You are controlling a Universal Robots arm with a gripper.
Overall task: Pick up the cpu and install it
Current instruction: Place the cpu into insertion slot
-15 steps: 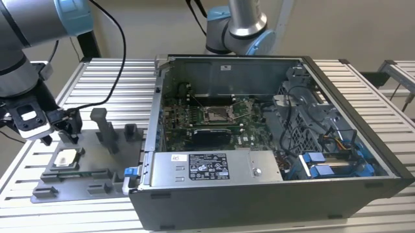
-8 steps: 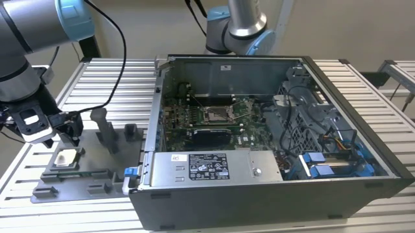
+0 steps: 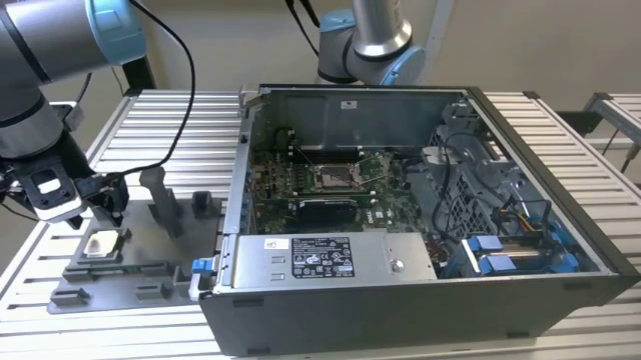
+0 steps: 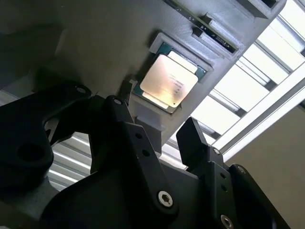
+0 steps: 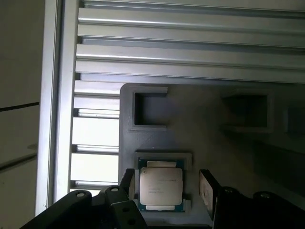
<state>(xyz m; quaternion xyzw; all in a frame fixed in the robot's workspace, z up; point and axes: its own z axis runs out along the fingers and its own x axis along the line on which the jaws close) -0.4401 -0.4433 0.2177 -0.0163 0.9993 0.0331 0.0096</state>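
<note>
So, in the exterior view, the gripper [image 3: 97, 219] is seen hanging just over the cpu [image 3: 103, 244], jaws spread apart and nothing held. The cpu is laid flat in a square recess of a grey holder plate [image 3: 140, 262], close to that plate's edge at the exterior view's left. The plate itself is parked on the slatted table [image 3: 191, 120], just beside the wall of the open computer case [image 3: 421, 300] at the exterior view's left. Inside the case, the motherboard socket [image 3: 335, 178] is left uncovered, with a power supply box [image 3: 331, 259] set along the near wall. Two upright posts [image 3: 161, 199] on the plate are found between gripper and case, so room on that side is kinda tight. In the second wrist view, the cpu [image 4: 167, 81] is framed by its raised recess rim, and the two dark fingers [image 4: 119, 119] are held apart short of it, no contact to be made out. In the first wrist view, the cpu [image 5: 160, 187] is flanked by one finger on each side, a slim gap being left at each edge. Two square pockets [image 5: 150, 109] are cut into the plate further along, and bare table slats are seen past the plate's edge.
</note>
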